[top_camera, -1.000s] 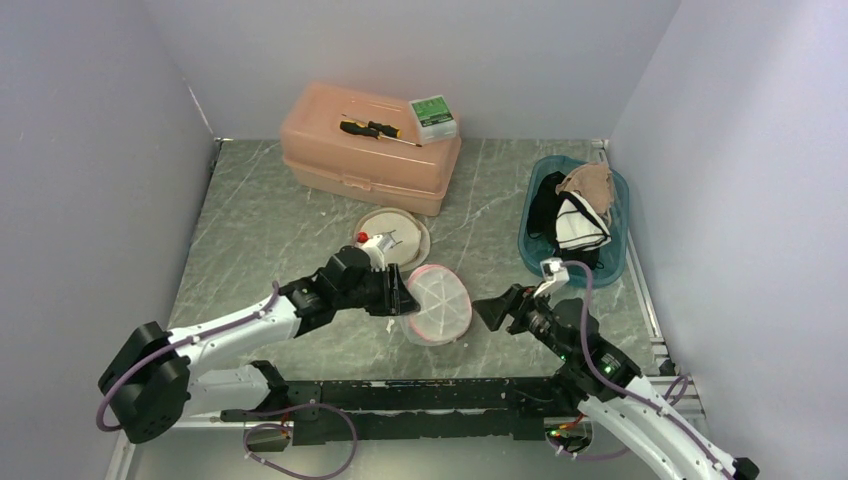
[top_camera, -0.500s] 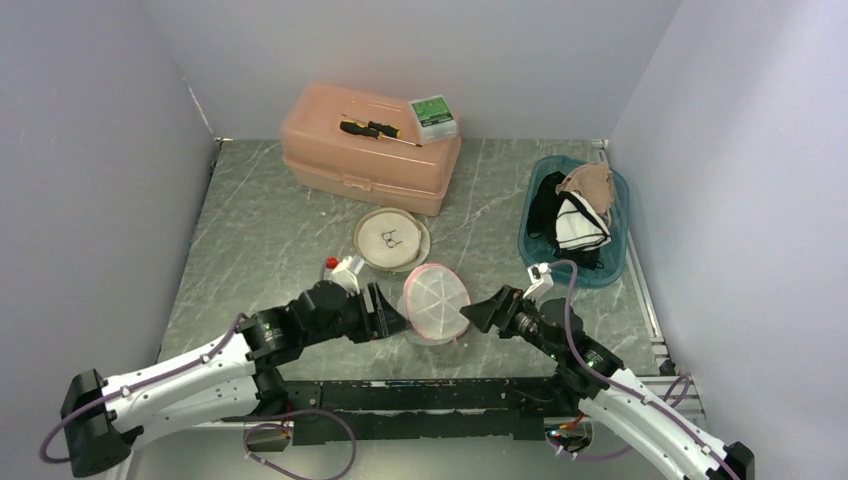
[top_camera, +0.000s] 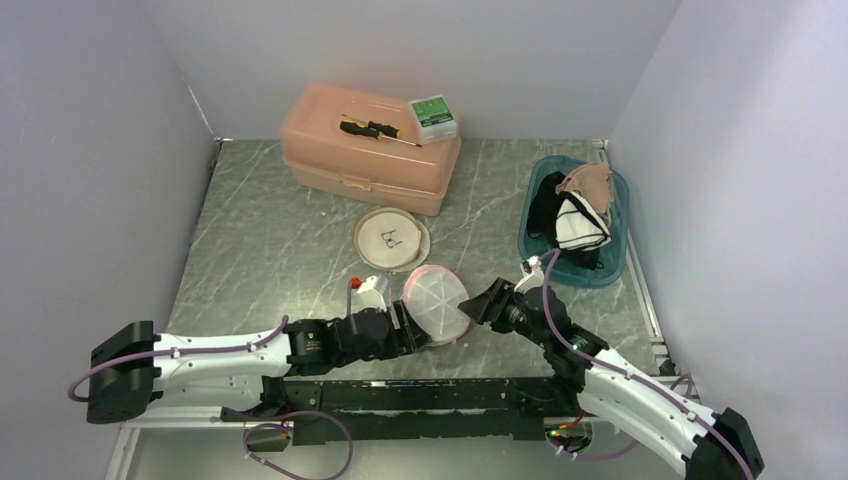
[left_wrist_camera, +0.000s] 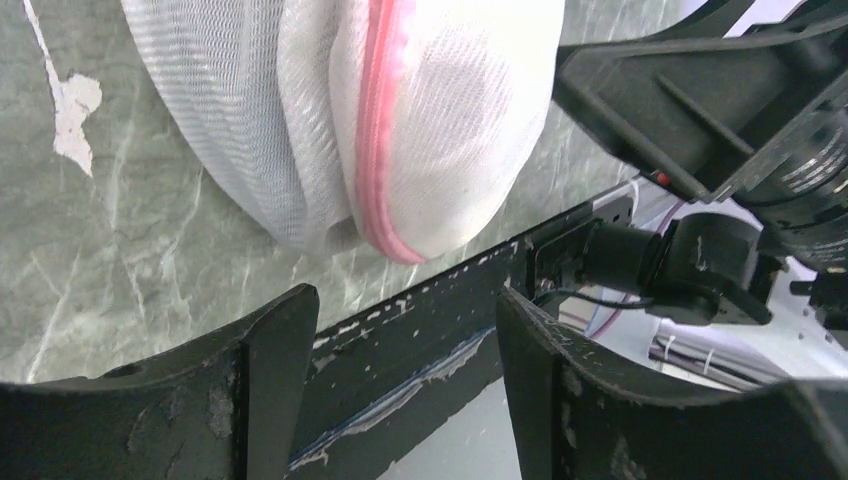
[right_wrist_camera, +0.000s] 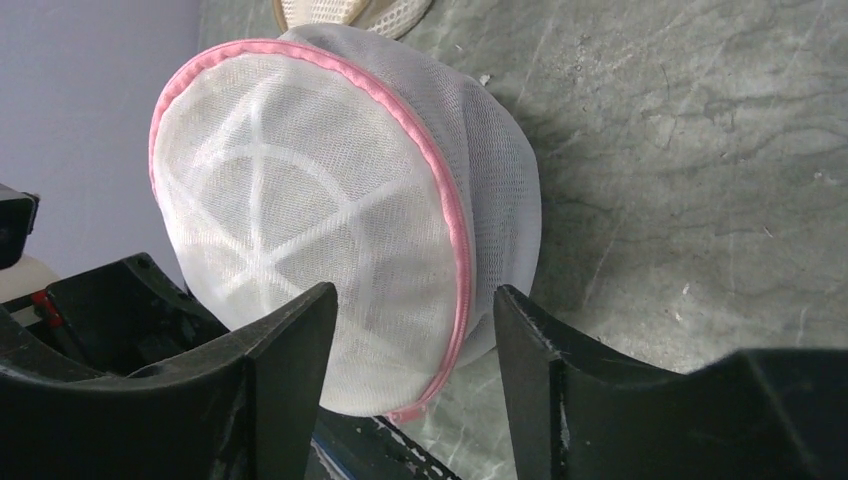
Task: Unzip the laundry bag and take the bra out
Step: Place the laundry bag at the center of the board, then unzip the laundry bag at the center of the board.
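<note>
- The left gripper (top_camera: 408,325) has dropped low and swung in along the near edge over the last second. Its jaws gape wide with nothing in them, and the bag's underside hangs just beyond the tips in the wrist view.
- The right gripper (top_camera: 487,303) has crept in from the opposite side, also spread wide and empty. Its fingers (right_wrist_camera: 280,380) frame the bag's rim without pinching it.
- The laundry bag (top_camera: 435,303) sits between the two grippers, tipped up on its edge near the front of the grey marbled tabletop (top_camera: 260,230), roughly where it was a second ago.
- My read is that both arms are lining up for a hold and a pull, and no unzipping has started. The pink zipper band (right_wrist_camera: 455,250) runs unbroken wherever it shows, I can't spot the slider, and no bra is visible through the mesh.
- The bag is fine white mesh, soft and see-through, domed like a clamshell. Pale stiff ribs cross inside its round face, so it should keep its shape when nudged.
- Further back lies a flat tan-rimmed mesh disc (top_camera: 391,238). Behind it a salmon plastic toolbox (top_camera: 350,165) carries two screwdrivers (top_camera: 375,129) and a small green box (top_camera: 433,115).
- Off to the right, a blue tub (top_camera: 618,215) holds crumpled clothes.
</note>
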Controlling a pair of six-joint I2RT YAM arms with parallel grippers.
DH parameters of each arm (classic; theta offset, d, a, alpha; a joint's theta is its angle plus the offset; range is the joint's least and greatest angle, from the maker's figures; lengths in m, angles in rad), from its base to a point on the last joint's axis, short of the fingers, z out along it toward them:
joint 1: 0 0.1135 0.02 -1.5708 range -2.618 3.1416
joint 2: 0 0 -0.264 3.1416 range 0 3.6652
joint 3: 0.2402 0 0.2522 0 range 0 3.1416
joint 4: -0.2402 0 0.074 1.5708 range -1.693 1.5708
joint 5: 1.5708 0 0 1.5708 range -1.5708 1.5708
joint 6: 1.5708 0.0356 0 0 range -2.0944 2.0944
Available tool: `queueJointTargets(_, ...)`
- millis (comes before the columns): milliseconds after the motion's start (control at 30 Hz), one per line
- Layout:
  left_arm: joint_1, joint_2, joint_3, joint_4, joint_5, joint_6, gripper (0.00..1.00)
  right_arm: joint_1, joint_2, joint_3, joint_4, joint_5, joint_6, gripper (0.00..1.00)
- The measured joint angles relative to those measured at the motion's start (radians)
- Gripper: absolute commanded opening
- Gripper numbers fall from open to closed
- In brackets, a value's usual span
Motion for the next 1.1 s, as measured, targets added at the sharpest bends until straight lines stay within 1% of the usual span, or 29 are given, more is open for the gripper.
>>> queueJointTargets(67,0.0,0.009,-0.001,0.022,-0.019,-0.004,0.7,-0.002,0.028,0.001,0.032,-0.009,0.006,0.54)
queueJointTargets(167,-0.001,0.016,-0.001,0.048,-0.047,-0.004,0.69,-0.003,0.056,-0.001,0.078,-0.034,0.028,0.53)
queueJointTargets(300,-0.001,0.016,-0.005,0.072,-0.078,-0.004,0.67,-0.004,0.08,-0.002,0.146,-0.066,0.051,0.47)
queueJointTargets(367,-0.001,0.016,-0.016,0.089,-0.089,-0.004,0.67,-0.004,0.08,-0.012,0.176,-0.081,0.066,0.42)
queueJointTargets(433,-0.001,0.016,-0.027,0.093,-0.102,-0.004,0.66,-0.004,0.063,-0.031,0.199,-0.09,0.085,0.4)
queueJointTargets(600,-0.001,0.016,-0.043,0.112,-0.124,0.0,0.63,-0.005,0.026,-0.051,0.221,-0.117,0.112,0.41)
queueJointTargets(733,-0.001,0.016,-0.071,0.149,-0.135,0.008,0.53,-0.005,0.038,-0.052,0.25,-0.141,0.119,0.53)
queueJointTargets(800,-0.001,0.015,-0.082,0.164,-0.139,0.02,0.49,-0.006,0.06,-0.052,0.259,-0.151,0.119,0.54)
queueJointTargets(867,-0.001,0.015,-0.087,0.179,-0.14,0.028,0.48,-0.006,0.088,-0.057,0.271,-0.165,0.119,0.5)
queueJointTargets(1000,-0.001,0.015,-0.088,0.199,-0.14,0.035,0.47,-0.006,0.118,-0.074,0.275,-0.174,0.121,0.34)
queueJointTargets(1100,-0.001,0.015,-0.088,0.201,-0.144,0.04,0.5,-0.007,0.11,-0.08,0.277,-0.177,0.125,0.23)
